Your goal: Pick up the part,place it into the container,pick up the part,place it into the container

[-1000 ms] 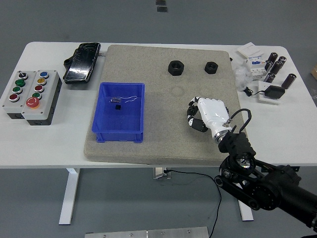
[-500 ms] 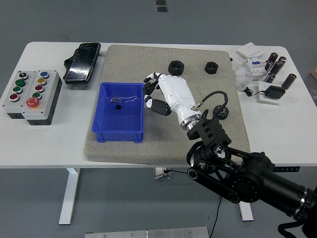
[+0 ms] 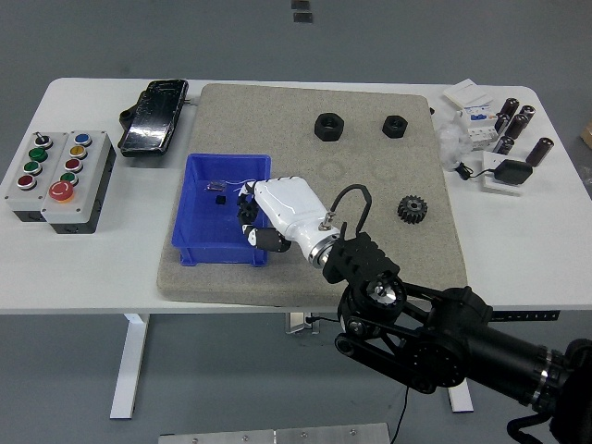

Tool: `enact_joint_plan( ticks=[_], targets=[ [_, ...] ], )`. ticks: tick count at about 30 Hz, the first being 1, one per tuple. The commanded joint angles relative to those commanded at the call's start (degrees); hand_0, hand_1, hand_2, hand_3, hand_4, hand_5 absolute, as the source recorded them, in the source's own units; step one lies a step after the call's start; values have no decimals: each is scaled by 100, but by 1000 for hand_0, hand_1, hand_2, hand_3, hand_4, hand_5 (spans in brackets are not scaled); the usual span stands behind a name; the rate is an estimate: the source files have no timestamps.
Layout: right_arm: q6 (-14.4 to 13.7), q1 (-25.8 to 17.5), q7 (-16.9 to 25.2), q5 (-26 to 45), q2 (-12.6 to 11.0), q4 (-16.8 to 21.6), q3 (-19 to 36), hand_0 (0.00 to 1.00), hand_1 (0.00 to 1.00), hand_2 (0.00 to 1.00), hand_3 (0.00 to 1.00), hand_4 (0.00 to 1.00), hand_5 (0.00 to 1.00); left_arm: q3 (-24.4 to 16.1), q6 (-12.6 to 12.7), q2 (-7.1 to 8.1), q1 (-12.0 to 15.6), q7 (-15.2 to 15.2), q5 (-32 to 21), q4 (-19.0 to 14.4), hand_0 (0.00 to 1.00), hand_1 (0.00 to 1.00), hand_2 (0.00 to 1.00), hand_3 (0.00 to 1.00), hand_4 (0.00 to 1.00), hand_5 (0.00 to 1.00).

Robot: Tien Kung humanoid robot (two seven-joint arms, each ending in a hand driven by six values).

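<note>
one blue container (image 3: 199, 242) sits on one grey mat (image 3: 370, 268). two black hex nuts (image 3: 327, 126) (image 3: 395, 125) lie at the mat's far side, and one black gear (image 3: 416, 209) lies near its right edge. two button boxes (image 3: 28, 175) (image 3: 79, 180) stand at the left, with one black device (image 3: 153, 116) behind them. about six dark cylinders (image 3: 540, 149) cluster at the far right.
</note>
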Motion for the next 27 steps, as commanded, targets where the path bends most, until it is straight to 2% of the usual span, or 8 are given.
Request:
enact_joint_plan(
  ticks=[4,9,10,16,19,22,23,27],
  targets=[
    [-130,-20,-80,157,24,-18,-19,651,644,659,685,582,304,-11,1,-8,-9,2,7,0,668,635,550,601,703,371],
    [-430,-36,-104,301,38,-14,25,651,644,659,685,582,304,-20,1,-11,-16,2,13,0,668,635,550,601,703,371],
    [-498,-48,-96,325,36,-11,51,635,638,654,680,621,317,-23,2,-11,-17,2,16,0,669,634,551,601,705,370],
    [-838,-237,-139,166,-107,-58,617,635,638,654,680,621,317,-25,3,-25,-6,-4,10,0,669,634,551,601,705,370],
    [-635,-349,-398,-114,-327,-257,1019,630,636,671,687,641,313,-27,6,-32,5,-2,6,0,669,634,550,601,706,371],
    [-230,-497,-752,-300,-568,-402,1418,630,636,671,687,641,313,-24,11,-33,9,-3,-11,0,669,634,550,601,706,371],
    [-63,-565,-900,-360,-641,-432,1568,649,711,809,834,831,485,-24,14,-32,10,-4,-17,0,669,634,551,601,706,370],
    [459,-765,-1335,-481,-767,-470,2020,649,711,809,834,831,485,-24,16,-35,14,-9,-24,0,669,634,551,601,706,370]
  ],
)
